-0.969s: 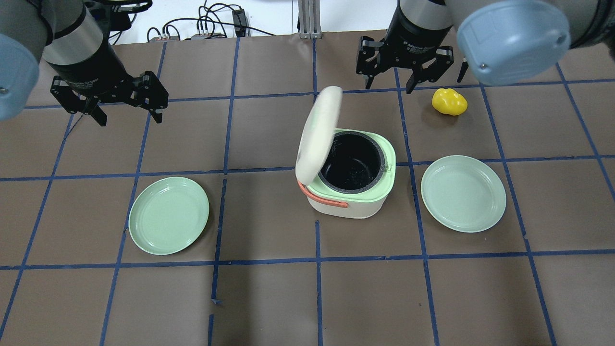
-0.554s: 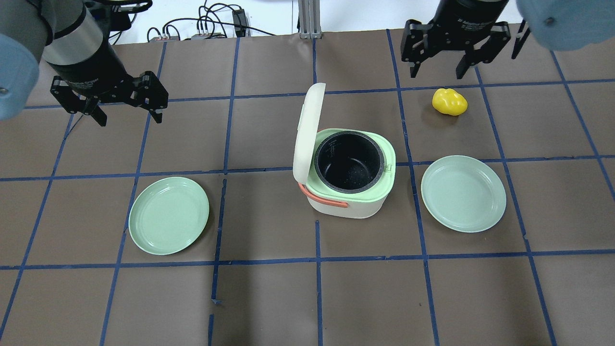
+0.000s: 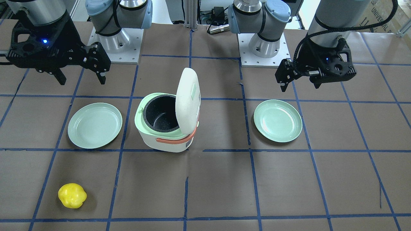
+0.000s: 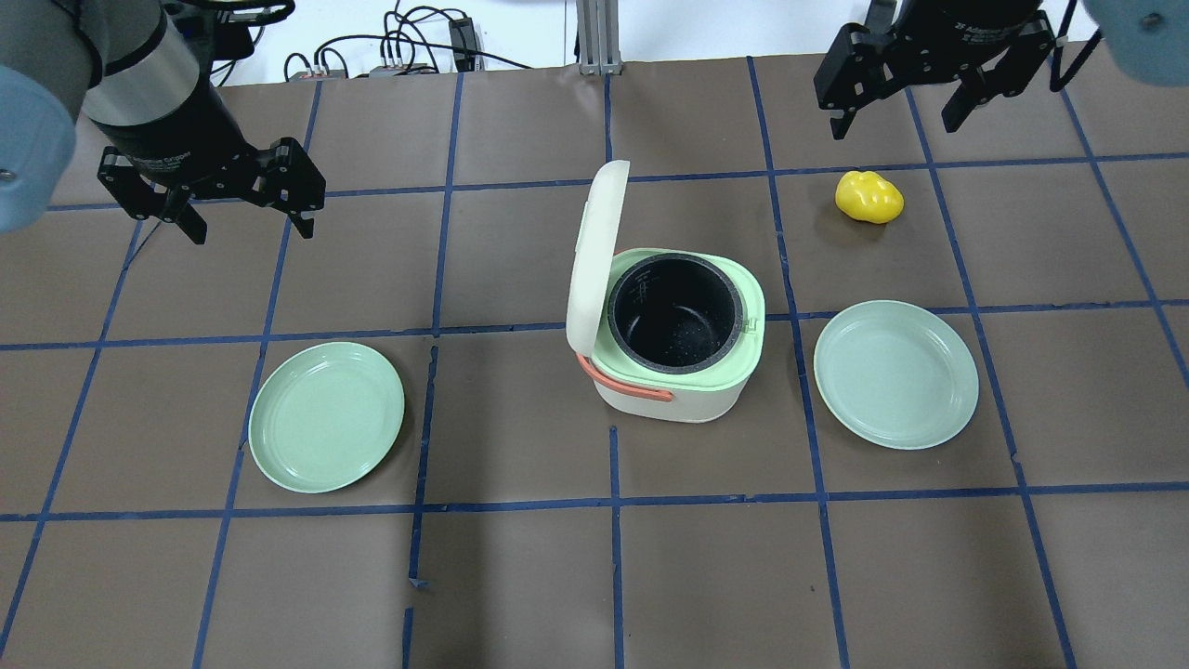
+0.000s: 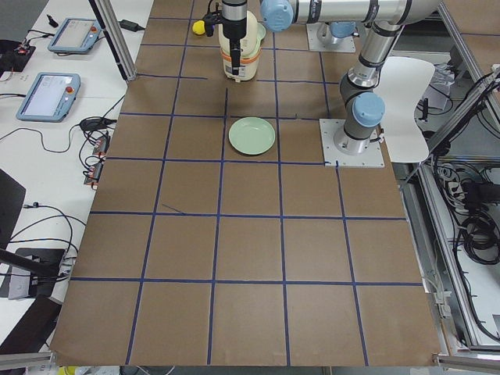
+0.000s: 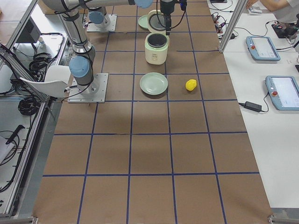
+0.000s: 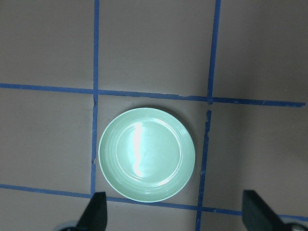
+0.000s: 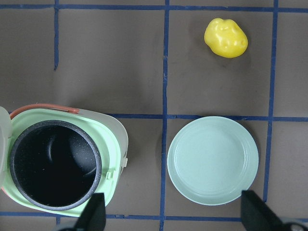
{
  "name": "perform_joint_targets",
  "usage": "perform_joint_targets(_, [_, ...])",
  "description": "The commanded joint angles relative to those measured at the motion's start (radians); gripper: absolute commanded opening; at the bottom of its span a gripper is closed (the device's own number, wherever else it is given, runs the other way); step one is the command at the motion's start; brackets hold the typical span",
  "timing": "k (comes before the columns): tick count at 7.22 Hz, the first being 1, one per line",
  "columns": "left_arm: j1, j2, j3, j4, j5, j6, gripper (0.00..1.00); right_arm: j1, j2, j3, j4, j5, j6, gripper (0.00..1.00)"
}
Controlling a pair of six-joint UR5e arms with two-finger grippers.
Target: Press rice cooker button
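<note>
The rice cooker point(image 4: 673, 395) is white with a pale green top, a black inner pot and an orange handle. It stands mid-table with its lid point(image 4: 589, 255) open and upright on the left side. It also shows in the front view point(image 3: 167, 141) and the right wrist view point(image 8: 113, 139). A small latch tab point(image 4: 751, 323) sits on its right rim. My right gripper point(image 4: 896, 119) is open and empty, high at the back right, well away from the cooker. My left gripper point(image 4: 249, 218) is open and empty at the back left.
A pale green plate point(image 4: 326, 416) lies left of the cooker, below my left gripper point(image 7: 175, 214). A second plate point(image 4: 895, 373) lies right of the cooker. A yellow pepper point(image 4: 868, 197) lies behind that plate, under my right gripper. Blue tape lines grid the brown table.
My right gripper has moved away from the cooker to the back right. The lid has swung from tilted over the pot to fully upright. The left arm has not moved.
</note>
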Motion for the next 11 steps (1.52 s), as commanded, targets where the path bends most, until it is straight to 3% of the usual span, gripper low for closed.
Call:
perform_joint_targets(1, [0.0, 0.0, 0.0, 0.0, 0.0, 0.0, 1.0, 0.004, -0.006, 0.012, 0.008, 0.011, 0.008, 1.0])
perform_joint_targets(11, [0.0, 0.0, 0.0, 0.0, 0.0, 0.0, 1.0, 0.004, -0.009, 0.03, -0.007, 0.014, 0.01, 1.0])
